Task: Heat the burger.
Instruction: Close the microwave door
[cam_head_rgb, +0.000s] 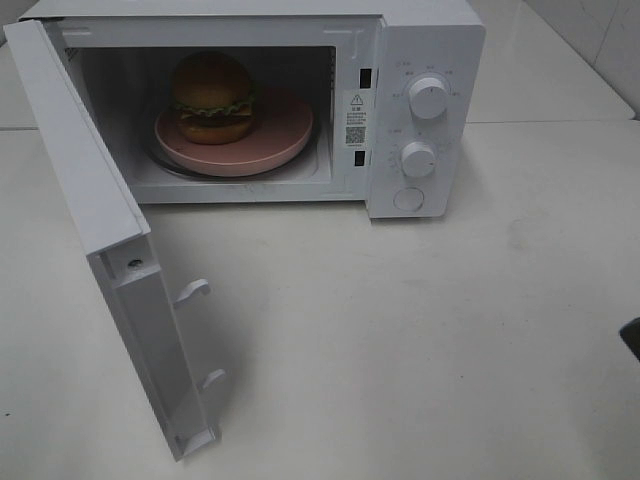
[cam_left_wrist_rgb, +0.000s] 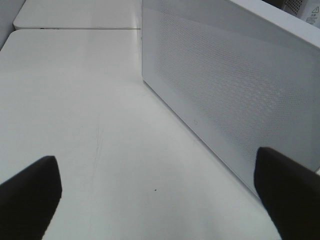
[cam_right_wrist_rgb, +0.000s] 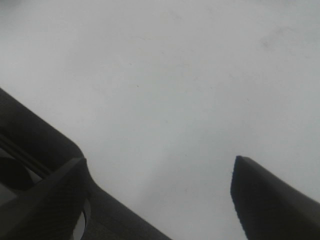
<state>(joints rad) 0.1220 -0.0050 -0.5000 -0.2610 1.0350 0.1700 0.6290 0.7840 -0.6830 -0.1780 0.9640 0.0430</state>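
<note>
White table (cam_head_rgb: 400, 330): burger (cam_head_rgb: 213, 95) (inside microwave (cam_head_rgb: 430, 35)) apart from fingers (cam_left_wrist_rgb: 27, 197)

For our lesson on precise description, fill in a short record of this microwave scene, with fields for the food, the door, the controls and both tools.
burger: sits on the pink plate, inside the microwave
door: swung wide open
controls: upper dial, lower dial, round button
left tool: open, empty, above the table, close to the door
right tool: open, empty, above bare table
step left: door not yet closed
</note>
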